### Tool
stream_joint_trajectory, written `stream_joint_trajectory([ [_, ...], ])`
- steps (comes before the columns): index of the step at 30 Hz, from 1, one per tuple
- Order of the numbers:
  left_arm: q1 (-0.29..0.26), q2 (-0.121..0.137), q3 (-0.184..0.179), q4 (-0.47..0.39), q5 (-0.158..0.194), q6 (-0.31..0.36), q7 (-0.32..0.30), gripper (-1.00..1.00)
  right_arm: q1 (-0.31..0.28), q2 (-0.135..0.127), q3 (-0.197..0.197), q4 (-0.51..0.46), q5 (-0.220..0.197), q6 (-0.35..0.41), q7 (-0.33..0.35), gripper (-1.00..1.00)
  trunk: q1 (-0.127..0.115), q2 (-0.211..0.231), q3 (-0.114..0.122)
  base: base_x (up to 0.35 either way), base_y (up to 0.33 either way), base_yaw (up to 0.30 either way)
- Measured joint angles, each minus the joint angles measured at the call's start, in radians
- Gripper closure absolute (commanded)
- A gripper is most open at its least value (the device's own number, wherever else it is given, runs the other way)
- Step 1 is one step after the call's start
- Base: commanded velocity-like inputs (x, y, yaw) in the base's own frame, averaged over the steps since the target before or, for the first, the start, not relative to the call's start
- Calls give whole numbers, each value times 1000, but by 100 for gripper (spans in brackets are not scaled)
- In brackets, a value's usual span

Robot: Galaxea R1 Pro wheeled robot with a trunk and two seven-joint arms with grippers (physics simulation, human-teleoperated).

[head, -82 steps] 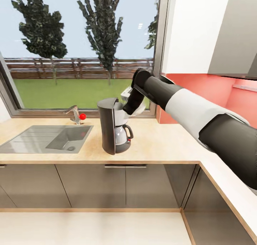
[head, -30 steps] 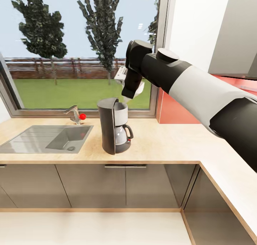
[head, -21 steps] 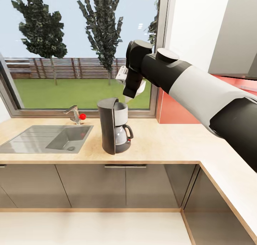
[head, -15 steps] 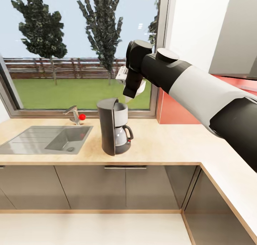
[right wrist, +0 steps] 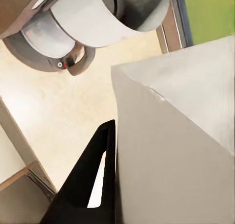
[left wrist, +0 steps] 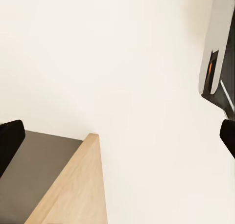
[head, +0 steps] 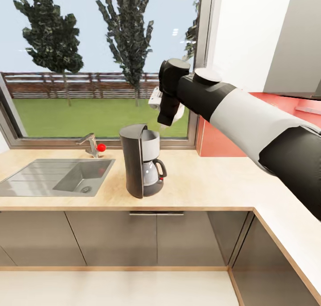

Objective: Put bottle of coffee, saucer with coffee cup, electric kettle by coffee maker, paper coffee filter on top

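The coffee maker (head: 141,160) is left standing mid-table, near the front edge. Above it the right hand (head: 166,118) is held clamped on the paper coffee filter (right wrist: 171,150) — presumably poised for lowering onto the white housing. The left hand (left wrist: 117,136) is spread apart, empty.

Paper coffee filter (right wrist: 171,150) against a black finger (right wrist: 93,170), above the coffee maker (right wrist: 93,18).

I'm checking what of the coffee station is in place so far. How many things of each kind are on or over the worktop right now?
Coffee maker: 1
Paper coffee filter, held in the right gripper above the machine: 1
Sink: 1
Tap: 1
Total: 4
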Motion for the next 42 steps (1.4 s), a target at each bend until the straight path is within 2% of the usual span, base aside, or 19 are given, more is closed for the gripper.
stream_joint_trajectory([
  [2,0,2,-2,5,-1,1,-1,-100,11,9,1,-11,-3,-2,1,100,0,0,0,0,0,0],
  [13,0,3,-5,12,-1,54,-1,-100,73,9,0,-24,-40,-5,38,100,0,0,0,0,0,0],
  [19,0,3,-5,12,-1,54,-1,-100,74,9,-1,-25,-58,-5,39,100,0,0,0,0,0,0],
  [33,0,3,-5,11,-1,54,0,-100,76,9,-4,-31,-56,-4,35,100,0,0,0,0,0,0],
  [42,0,3,-5,11,-1,53,0,-100,76,9,-4,-33,-55,-4,33,100,0,0,12,0,0,0],
])
